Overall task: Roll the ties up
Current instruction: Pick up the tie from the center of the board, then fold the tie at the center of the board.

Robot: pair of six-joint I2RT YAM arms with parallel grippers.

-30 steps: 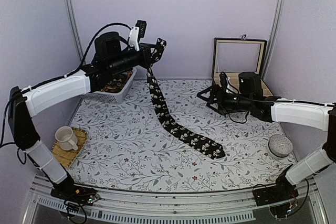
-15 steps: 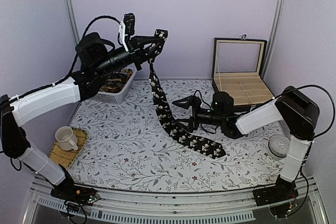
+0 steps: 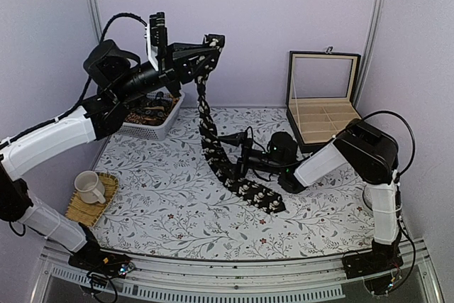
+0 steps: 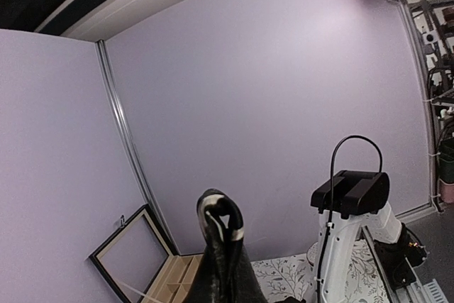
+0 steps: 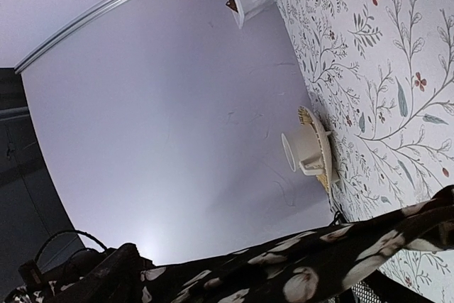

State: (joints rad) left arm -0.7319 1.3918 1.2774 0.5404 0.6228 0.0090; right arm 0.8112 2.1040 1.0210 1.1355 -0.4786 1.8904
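Observation:
One black tie (image 3: 211, 133) with pale flower specks hangs stretched from high up down to the table. My left gripper (image 3: 211, 46) is shut on its narrow end, high near the back wall. In the left wrist view that folded end (image 4: 221, 243) covers the fingers. The wide end (image 3: 266, 202) lies on the flowered cloth. My right gripper (image 3: 230, 154) stands open low over the table, its fingers on either side of the tie's lower stretch. In the right wrist view the tie (image 5: 284, 271) crosses the bottom of the picture right in front of the camera.
A white basket (image 3: 152, 117) with more ties stands at the back left. An open wooden compartment box (image 3: 323, 108) stands at the back right. A cup (image 3: 89, 186) sits on a woven coaster at the near left.
The right arm swung left from beside the box to the tie, staying open. The left arm lifted the narrow end higher, dragging the wide end leftward.

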